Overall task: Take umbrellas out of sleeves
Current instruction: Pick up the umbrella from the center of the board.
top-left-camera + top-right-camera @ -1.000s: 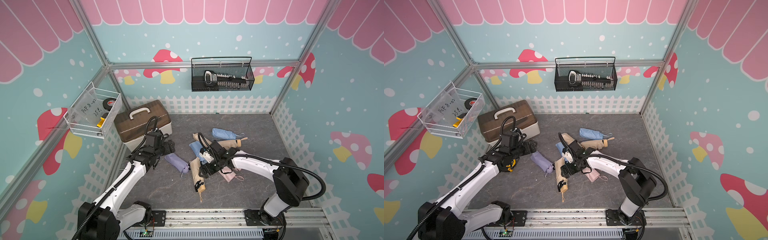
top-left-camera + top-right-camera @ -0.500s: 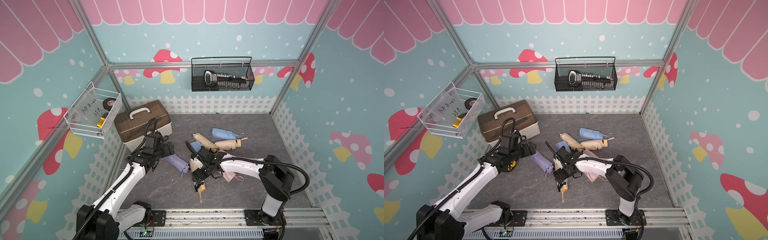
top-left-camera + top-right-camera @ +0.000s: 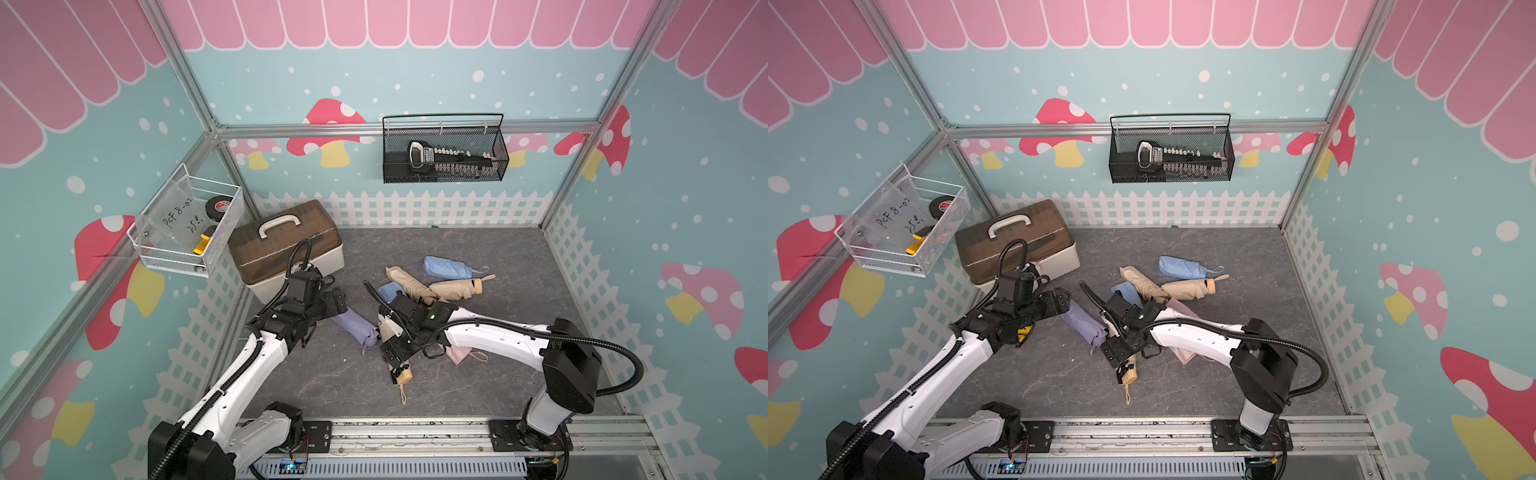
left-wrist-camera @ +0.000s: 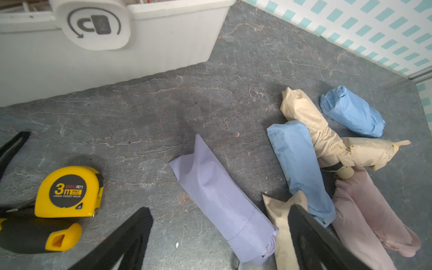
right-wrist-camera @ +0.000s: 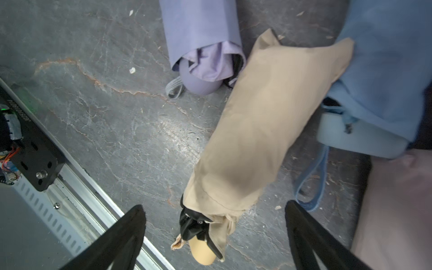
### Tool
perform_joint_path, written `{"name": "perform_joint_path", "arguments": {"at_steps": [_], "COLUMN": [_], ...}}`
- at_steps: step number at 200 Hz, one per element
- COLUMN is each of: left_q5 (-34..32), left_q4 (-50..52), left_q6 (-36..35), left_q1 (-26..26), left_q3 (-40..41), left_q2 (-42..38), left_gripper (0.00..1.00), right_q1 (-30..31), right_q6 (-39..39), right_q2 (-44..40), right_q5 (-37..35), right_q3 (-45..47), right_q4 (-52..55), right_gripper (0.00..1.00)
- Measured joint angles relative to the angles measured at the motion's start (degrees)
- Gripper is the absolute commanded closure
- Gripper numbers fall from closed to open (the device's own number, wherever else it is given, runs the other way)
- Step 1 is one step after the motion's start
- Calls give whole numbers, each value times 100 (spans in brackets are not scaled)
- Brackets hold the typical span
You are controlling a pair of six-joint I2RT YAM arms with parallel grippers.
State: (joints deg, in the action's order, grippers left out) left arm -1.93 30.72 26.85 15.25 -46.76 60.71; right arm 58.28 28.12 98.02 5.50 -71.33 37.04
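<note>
I had the empty, wide-open right gripper (image 5: 215,208) astride the beige sleeve's (image 5: 268,121) protruding handle (image 5: 202,254) for extraction; left gripper (image 4: 221,209) equally open, empty.

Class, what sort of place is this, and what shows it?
Probably a staged robot test cell: mushroom-print walls on an aluminium frame, two robot arms bolted to a rail, and folding umbrellas strewn on the grey floor.

Left pincer (image 4: 219,209) and right pincer (image 5: 215,207) both gape wide.
</note>
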Motion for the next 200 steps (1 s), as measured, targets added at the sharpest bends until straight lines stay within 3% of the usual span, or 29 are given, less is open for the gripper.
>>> {"name": "perform_joint_path", "arguments": {"at_steps": [76,90,108,147,179,200], "left_q5": [-46,-46,-46,-42,72,391], "left_q4": [262,299,326,343,334,280], "left_q6": [-4,-4,-4,-4,0,44], "left_q1": [0,0,-4,-11,-20,-44], "left_q3": [214,214,214,214,208,162], "left_q2": [-345,-345,-328,-280,-262,-210], "left_gripper": [9,9,9,9,9,9], "right_q1": [11,9,9,-17,-153,-592], "right_q6": [210,223,267,313,245,170], "right_q2": [730,841,968,966,619,-7], "right_q5": [-122,-181,-260,-363,-286,201], "right_q3": [-2,-35,-63,-37,334,748], "right_q4": [-133,-192,-262,-417,-533,-538], "right_gripper": [14,21,42,65,70,69]}}
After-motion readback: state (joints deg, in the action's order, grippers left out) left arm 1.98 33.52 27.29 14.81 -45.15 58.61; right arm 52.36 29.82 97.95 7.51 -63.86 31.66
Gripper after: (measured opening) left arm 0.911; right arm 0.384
